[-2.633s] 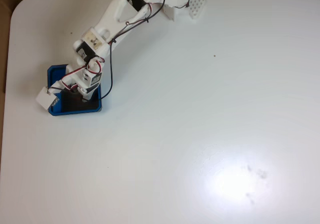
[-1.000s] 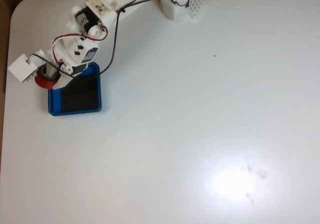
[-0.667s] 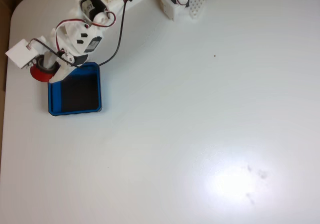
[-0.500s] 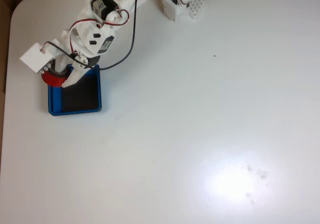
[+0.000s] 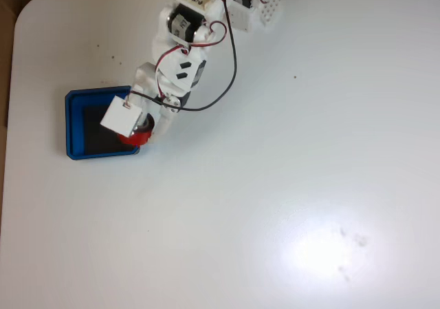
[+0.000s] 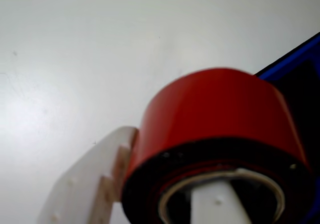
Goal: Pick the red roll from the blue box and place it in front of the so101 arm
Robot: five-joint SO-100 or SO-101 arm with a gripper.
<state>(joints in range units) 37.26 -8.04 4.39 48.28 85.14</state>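
Roll (image 6: 215,114) clamped in the hand (image 5: 141,131) — one finger through its core, one outside — hanging over the box (image 5: 74,126) edge by the desk (image 5: 289,185); best carry it level, grip firm, toward the arm's front.

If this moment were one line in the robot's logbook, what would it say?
tool: shut on red roll | roll: lifted, over blue box right edge | table
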